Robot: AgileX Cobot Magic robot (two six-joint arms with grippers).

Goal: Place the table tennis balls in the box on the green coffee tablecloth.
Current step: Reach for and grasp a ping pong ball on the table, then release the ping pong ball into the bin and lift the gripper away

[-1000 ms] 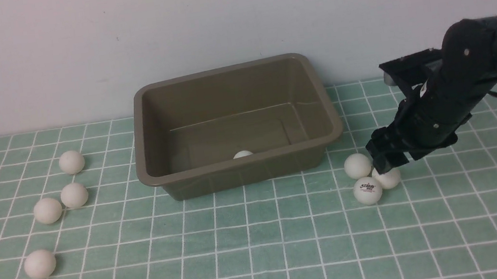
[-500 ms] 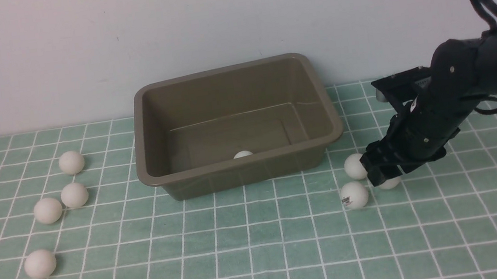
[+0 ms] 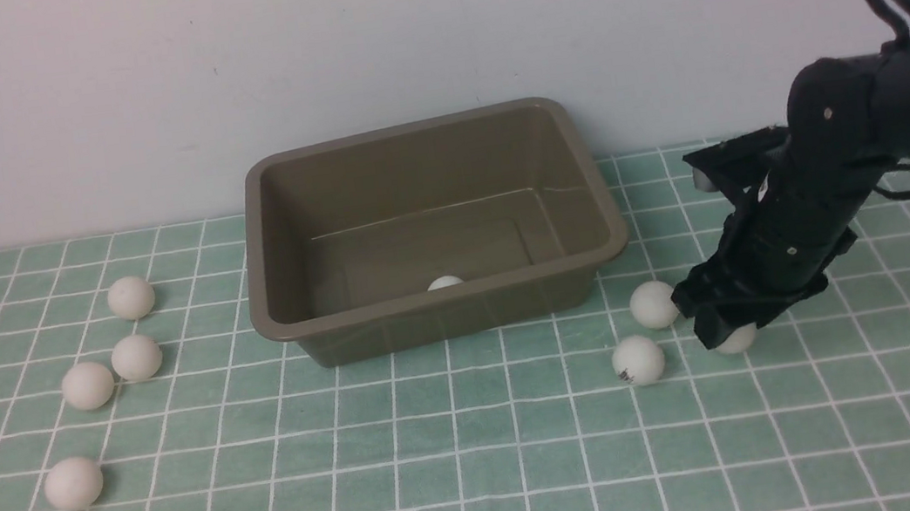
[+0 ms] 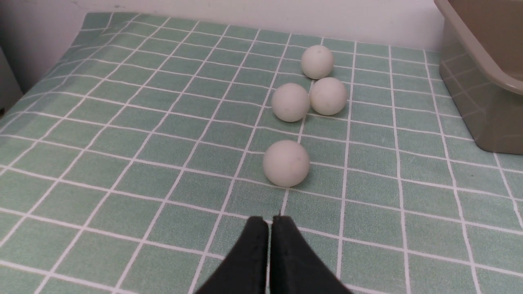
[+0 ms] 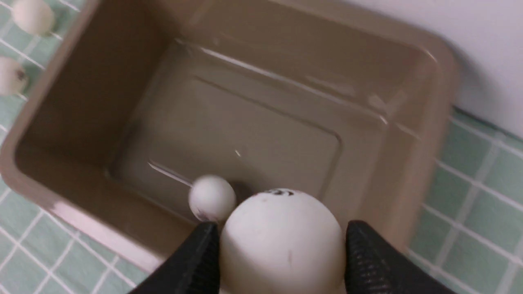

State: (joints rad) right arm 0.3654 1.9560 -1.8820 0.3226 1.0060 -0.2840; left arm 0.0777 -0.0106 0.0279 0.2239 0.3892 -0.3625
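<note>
Right of the olive-brown box (image 3: 447, 325), over the teal-green tablecloth (image 3: 450, 485), the right gripper (image 3: 721, 328) clamps one white table tennis ball (image 5: 282, 245) between its two black fingers (image 5: 367, 261), jaws at a middling spread set across the ball's widest part; whether it is clear of the cloth cannot be told. Two loose balls lie on the cloth, a plain one (image 3: 654, 304) near the box's right front corner and a logo-marked one (image 3: 637, 359) a little farther from the box. A single ball (image 3: 445, 282) rests inside the box against its front wall. Well to the left of the box lie four more: a rear ball (image 3: 131, 297), a middle pair (image 3: 136, 357) close together, and a front ball (image 3: 73, 483). Over that side the left gripper (image 4: 269, 222) hangs with jaws pressed together on nothing, the front ball just ahead of its tips. Judged by look, the balls are hollow, very light and hard-shelled, matte yet smooth, so they should roll at a nudge and could squirt out of an off-centre pinch; a gentle squeeze across the middle suits them, as a hard one might dent the shell. The box looks like stiff moulded plastic, with rounded corners, a rolled rim and glossy sloping walls. The cloth lies flat, gridded with thin white lines into small squares.
</note>
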